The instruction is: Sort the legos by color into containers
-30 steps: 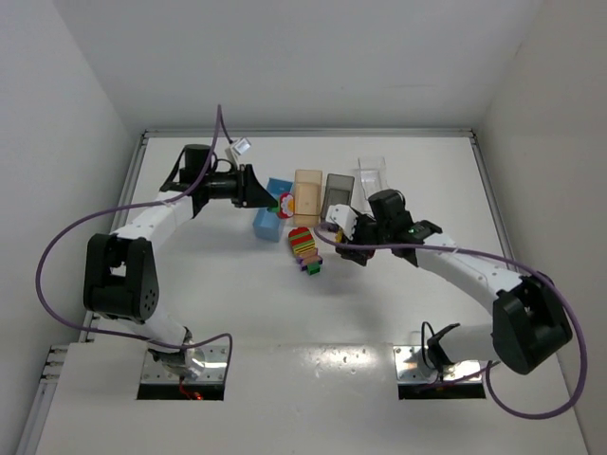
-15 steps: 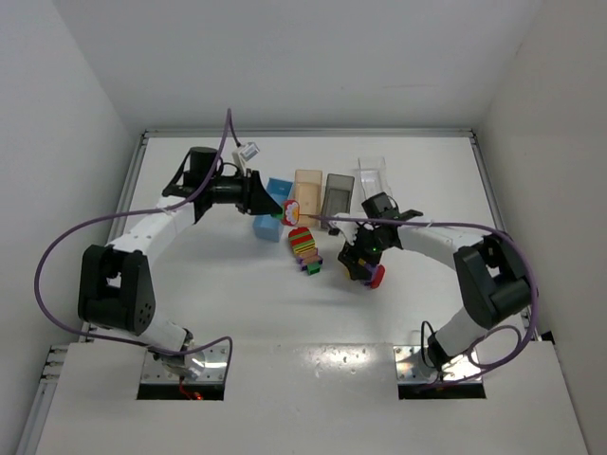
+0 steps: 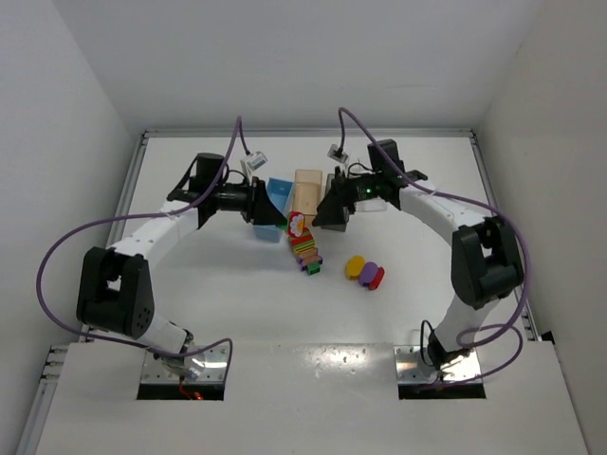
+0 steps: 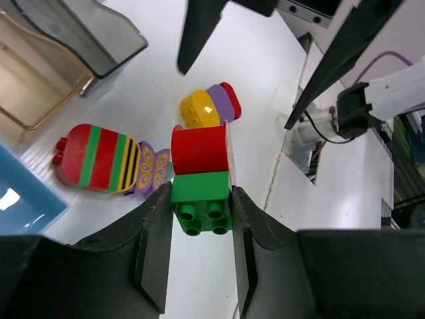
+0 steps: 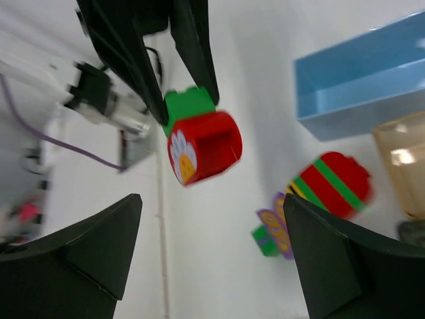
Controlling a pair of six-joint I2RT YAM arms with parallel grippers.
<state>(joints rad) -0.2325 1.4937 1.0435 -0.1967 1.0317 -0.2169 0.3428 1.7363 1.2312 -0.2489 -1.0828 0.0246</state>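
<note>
While abreast, blue bin [image 5: 358, 86] and orange bin [image 3: 307, 185]

A white worktop [image 3: 209, 284] is seen. Toward its far edge, about midway across, a light blue bin [image 3: 278, 189], a pale orange bin [image 3: 306, 183] and a smoky dark grey bin [image 4: 99, 33] are set side by side, left to right. Near the centre, just nearward of the pale orange bin, a striped brick stack [image 3: 304, 249] is laid flat. To its right, apart from it, a yellow, purple and red brick cluster [image 3: 364, 271] is found.
</note>
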